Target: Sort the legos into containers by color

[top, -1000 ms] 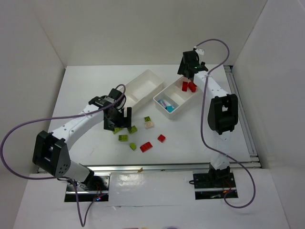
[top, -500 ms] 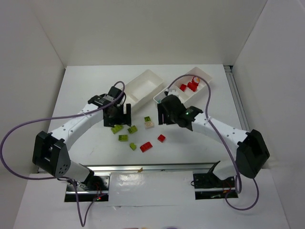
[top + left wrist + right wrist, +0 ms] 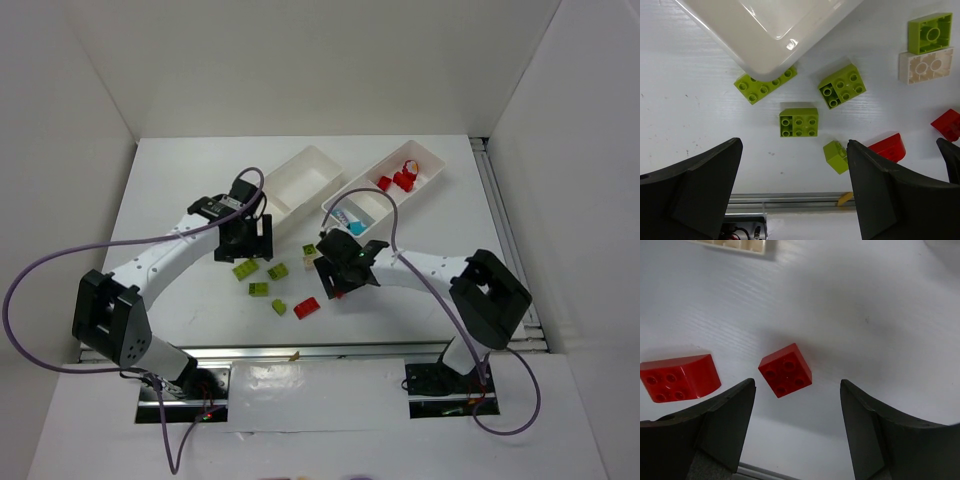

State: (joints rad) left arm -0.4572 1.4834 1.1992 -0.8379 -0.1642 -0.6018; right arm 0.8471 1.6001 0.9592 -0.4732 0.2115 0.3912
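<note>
Red 2x2 brick (image 3: 785, 370) lies flat on the counter (image 3: 180, 180), studs up, directly under the R pincer (image 3: 796, 401). Its jaws are spread wide either side of the brick, not touching it, nothing held. Red curved brick (image 3: 677, 377) sits just beside, closer to the near edge.

L pincer (image 3: 795, 150) hangs over the lime bricks, mid-counter toward the near edge, also wide open & empty. Below it: lime 2x3 brick (image 3: 799, 122), a tilted lime brick (image 3: 842, 86) near that, a long lime brick (image 3: 765, 87) partly hidden by the corner of the L tray (image 3: 770, 30), and a small lime piece (image 3: 836, 156). Further toward the R arm, a lime square brick (image 3: 930, 32) & a beige brick (image 3: 926, 65) sit touching, side by side.

Both trays lie angled near the middle of the far edge. R tray (image 3: 428, 172) has red bricks (image 3: 397, 181) in the compartment nearer the far right corner, w/ a cyan brick (image 3: 345, 217) in the other.
</note>
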